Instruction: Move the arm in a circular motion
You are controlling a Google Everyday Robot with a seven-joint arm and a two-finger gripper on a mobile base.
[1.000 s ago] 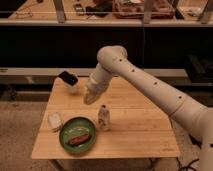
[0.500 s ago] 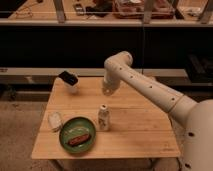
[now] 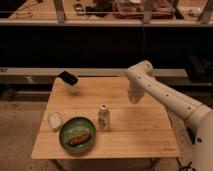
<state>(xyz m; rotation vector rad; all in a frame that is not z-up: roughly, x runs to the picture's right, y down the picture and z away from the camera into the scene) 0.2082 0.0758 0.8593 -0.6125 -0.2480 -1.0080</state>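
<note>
**Arm sweeping above the table, circle not yet judged complete**

The arm is reaching in from the right. Its elbow is bending above the far right part of the wooden table, and its last segment is pointing downward. The gripper is hanging at that lower end, above the tabletop and well apart from every object. It is clenched and is not grasping anything that can be seen.

The task asks only for a circular sweep, so nothing on the table is showing progress. A single pose is giving no sign of how much of the loop is traced. My judgement is that the arm is somewhere along its circle, on the right-hand side of it, with the remainder left to trace.

Counting what is sitting on the table:
- One green plate is carrying one brown piece of food.
- One small white bottle is standing upright just beside the plate.
- One pale flat object is lying to the plate's left.
- One dark object is resting near the far left corner.

There is one arm and one gripper.
</note>
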